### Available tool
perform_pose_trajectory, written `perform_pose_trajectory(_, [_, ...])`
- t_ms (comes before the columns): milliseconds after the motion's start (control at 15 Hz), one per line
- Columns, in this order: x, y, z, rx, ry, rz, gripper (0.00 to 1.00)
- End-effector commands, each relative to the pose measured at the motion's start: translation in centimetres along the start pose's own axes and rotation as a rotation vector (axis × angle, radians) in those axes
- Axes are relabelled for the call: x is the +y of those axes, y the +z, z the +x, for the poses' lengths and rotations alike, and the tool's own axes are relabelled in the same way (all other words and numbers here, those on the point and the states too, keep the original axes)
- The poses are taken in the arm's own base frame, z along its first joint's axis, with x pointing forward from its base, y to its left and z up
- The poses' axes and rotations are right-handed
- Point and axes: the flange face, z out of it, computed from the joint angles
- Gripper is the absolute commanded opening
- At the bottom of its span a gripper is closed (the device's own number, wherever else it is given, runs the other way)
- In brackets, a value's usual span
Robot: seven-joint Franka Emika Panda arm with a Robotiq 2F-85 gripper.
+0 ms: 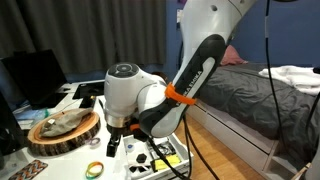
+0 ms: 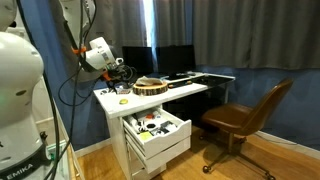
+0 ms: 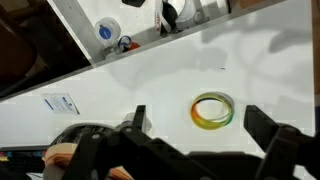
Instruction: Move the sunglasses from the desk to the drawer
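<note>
The long white desk (image 1: 70, 160) (image 2: 178, 91) fills the wrist view (image 3: 120, 90). The white drawer (image 2: 166, 141) (image 1: 181, 151) stands pulled out below the desk's edge, with several small items inside. My gripper (image 1: 112, 146) (image 2: 120, 72) (image 3: 200, 114) hangs open and empty well above the desk top. A yellow-green ring (image 3: 213, 111) (image 1: 95, 168) lies on the desk between the fingers. I cannot pick out the sunglasses for certain. Dark items lie in the drawer (image 1: 138, 156), too small to name.
A round wooden slab (image 1: 64, 131) (image 2: 150, 86) with an object on it sits on the desk beside the gripper. A dark monitor (image 1: 35, 75) stands behind. A brown chair (image 2: 246, 115) stands by the desk. A grey-covered bed (image 1: 262, 90) is nearby.
</note>
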Motion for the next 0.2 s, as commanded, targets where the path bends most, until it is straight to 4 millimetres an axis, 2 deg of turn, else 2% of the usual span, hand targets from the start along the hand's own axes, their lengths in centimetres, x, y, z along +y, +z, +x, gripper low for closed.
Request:
perform_pose_trajectory(0, [0.0, 0.0, 0.0, 0.0, 0.0, 0.0, 1.0])
perform_pose_trajectory(133, [0.0, -0.01, 0.01, 0.001, 0.0, 0.0, 1.0])
